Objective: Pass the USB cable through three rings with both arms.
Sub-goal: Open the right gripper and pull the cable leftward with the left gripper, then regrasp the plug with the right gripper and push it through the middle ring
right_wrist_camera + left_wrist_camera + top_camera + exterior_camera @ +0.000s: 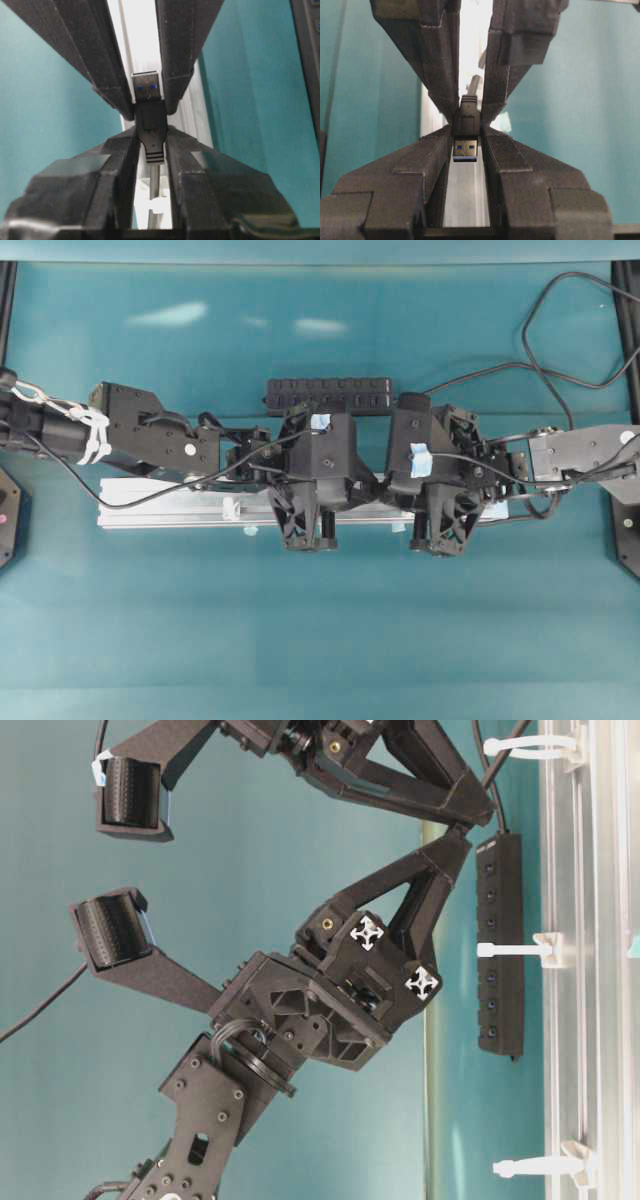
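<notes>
This reads as a hand-over of the USB cable [469,102]: both grippers meet tip to tip over the silver rail [170,508] at the middle of the bench [320,640].

In the left wrist view the left gripper [466,145] has its jaws pinching the front of the plug's black body, while the opposing pair closes on it too. In the right wrist view the right gripper [151,142] has its jaws pressed onto that black body, so both grip the plug at once.

The plug's long axis lies along the rail, running 9 to 3 o'clock in the overhead view; its metal tip points toward the left arm, and the cable trails back toward the right arm.

In the table-level view, 3 rings [535,949] stand along the rail. Whether the cable already runs through any of them cannot be told.

The next move, as I judge it, calls for 1 gripper to let go so the other can draw the cable along the rail.
</notes>
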Available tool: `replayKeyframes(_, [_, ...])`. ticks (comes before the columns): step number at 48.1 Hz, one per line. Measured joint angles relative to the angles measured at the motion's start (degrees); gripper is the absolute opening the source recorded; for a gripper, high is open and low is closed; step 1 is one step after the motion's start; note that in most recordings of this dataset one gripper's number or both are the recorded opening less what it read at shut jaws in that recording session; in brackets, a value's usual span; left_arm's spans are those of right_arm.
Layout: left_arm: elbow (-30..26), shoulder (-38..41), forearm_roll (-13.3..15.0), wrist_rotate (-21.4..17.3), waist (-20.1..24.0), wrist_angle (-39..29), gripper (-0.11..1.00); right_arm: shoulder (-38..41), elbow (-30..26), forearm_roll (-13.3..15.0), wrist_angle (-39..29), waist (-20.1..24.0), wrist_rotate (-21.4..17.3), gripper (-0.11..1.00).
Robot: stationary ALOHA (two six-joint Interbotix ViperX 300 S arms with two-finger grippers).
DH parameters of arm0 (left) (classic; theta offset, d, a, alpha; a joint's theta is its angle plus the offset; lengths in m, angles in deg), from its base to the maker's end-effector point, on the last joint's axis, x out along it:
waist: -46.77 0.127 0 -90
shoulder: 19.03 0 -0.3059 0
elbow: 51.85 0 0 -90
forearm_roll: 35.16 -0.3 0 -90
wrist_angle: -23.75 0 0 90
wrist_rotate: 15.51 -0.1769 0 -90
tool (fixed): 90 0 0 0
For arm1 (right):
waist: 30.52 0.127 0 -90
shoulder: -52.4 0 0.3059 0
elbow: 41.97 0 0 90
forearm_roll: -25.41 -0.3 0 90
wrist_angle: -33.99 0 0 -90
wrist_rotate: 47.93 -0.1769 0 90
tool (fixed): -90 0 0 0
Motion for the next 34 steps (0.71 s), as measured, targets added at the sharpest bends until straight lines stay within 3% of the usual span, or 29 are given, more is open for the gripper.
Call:
replayKeyframes(18, [0.70, -0.26, 0.00, 0.88, 0.35, -0.09, 0.26, 1.85, -1.14, 0.00, -0.18, 0.00, 0.00, -0.05])
replayKeyframes(29, [2.72, -1.67, 0.09, 1.05, 0.70, 0.00, 0.90, 4.57, -4.22, 0.00, -3.08, 0.00, 0.00, -0.05])
replayKeyframes(34, [4.57, -3.08, 0.09, 1.41, 0.62, -0.09, 0.91, 5.54, -5.45, 0.00, -4.22, 0.00, 0.00, -0.05])
